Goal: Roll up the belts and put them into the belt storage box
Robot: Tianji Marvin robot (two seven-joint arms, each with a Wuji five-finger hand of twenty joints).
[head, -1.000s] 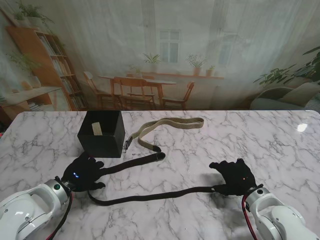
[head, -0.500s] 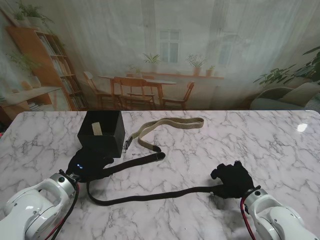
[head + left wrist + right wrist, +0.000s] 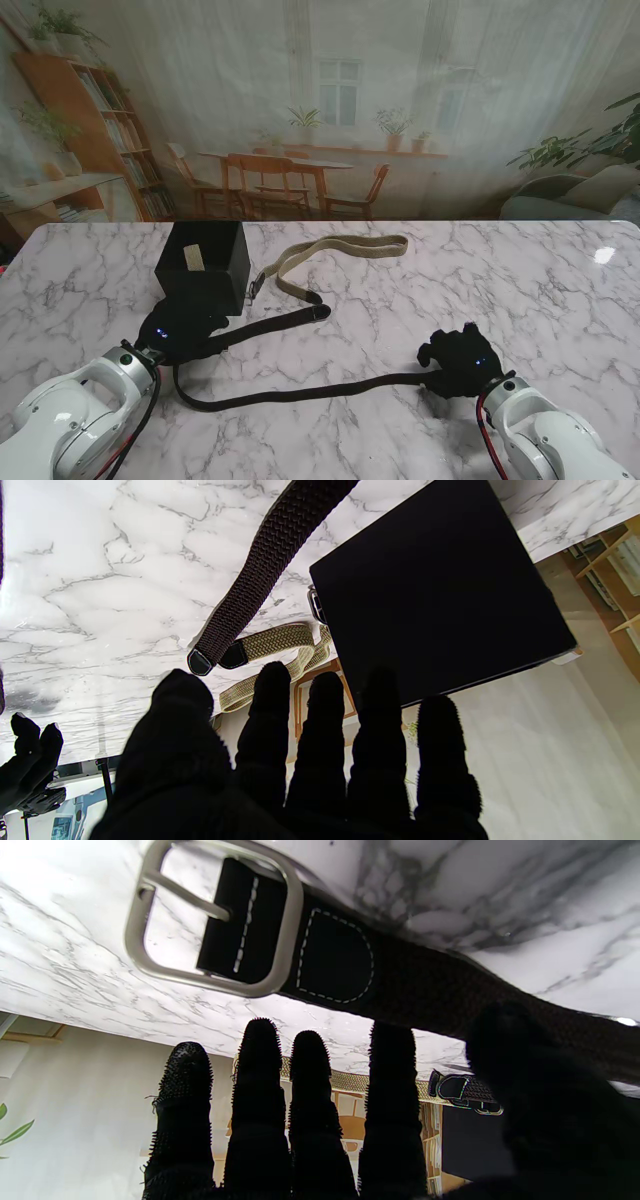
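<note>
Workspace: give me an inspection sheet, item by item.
Surface: white marble table.
Job's things: dark belt lying loose, buckle at the right hand; tan belt looped beside the black storage box.
Clutter: nothing seen.
Hands: left hand over the dark belt near the box, grip unclear; right hand above the buckle end, fingers extended.
Cables: red and black cables along both forearms.
Surroundings: printed room backdrop.

On the table (image 3: 560, 290) the storage box (image 3: 203, 267) stands far left, with one belt (image 3: 340, 250) just to its right. A second belt (image 3: 300, 390) lies nearer to me, running between my left hand (image 3: 180, 333) and my right hand (image 3: 458, 362).
</note>
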